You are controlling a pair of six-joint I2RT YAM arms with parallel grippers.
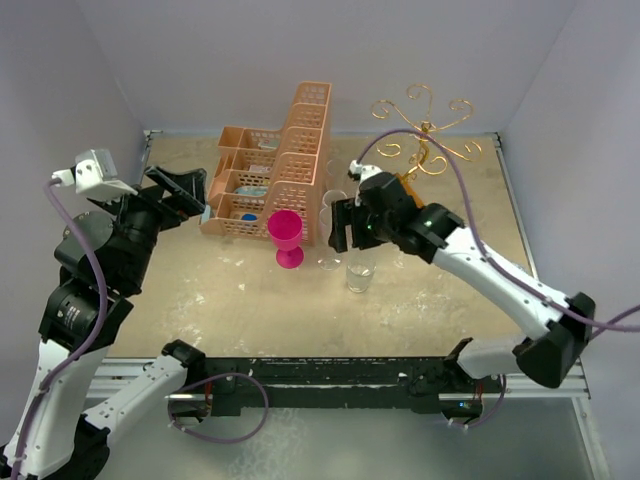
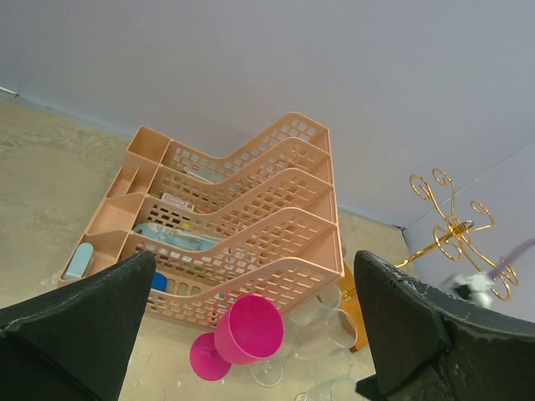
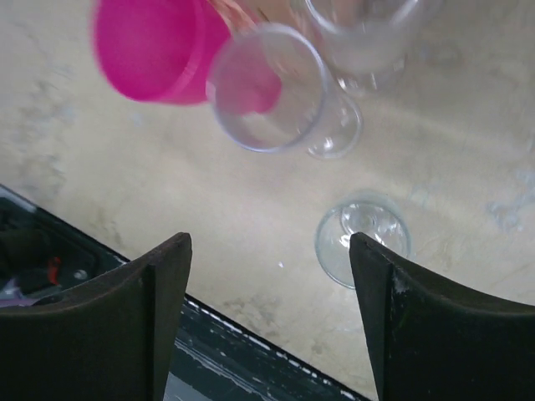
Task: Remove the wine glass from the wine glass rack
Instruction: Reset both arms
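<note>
The gold wire wine glass rack (image 1: pixel 425 122) stands at the back right, and its curled arms (image 2: pixel 451 230) carry no glass that I can see. A clear wine glass (image 1: pixel 360 270) stands upright on the table just in front of my right gripper (image 1: pixel 352 235). In the right wrist view that glass (image 3: pixel 361 238) sits close by the right finger, outside the open jaws (image 3: pixel 269 259), which hold nothing. A second clear glass (image 3: pixel 267 88) stands beside a pink glass (image 1: pixel 286 235). My left gripper (image 1: pixel 190 195) hovers open and empty at the left.
A peach lattice basket (image 1: pixel 285 165) with small items stands at the back centre, behind the pink glass (image 2: pixel 247 330). A third clear glass (image 3: pixel 368 33) stands close to the second. White walls close in the table on three sides.
</note>
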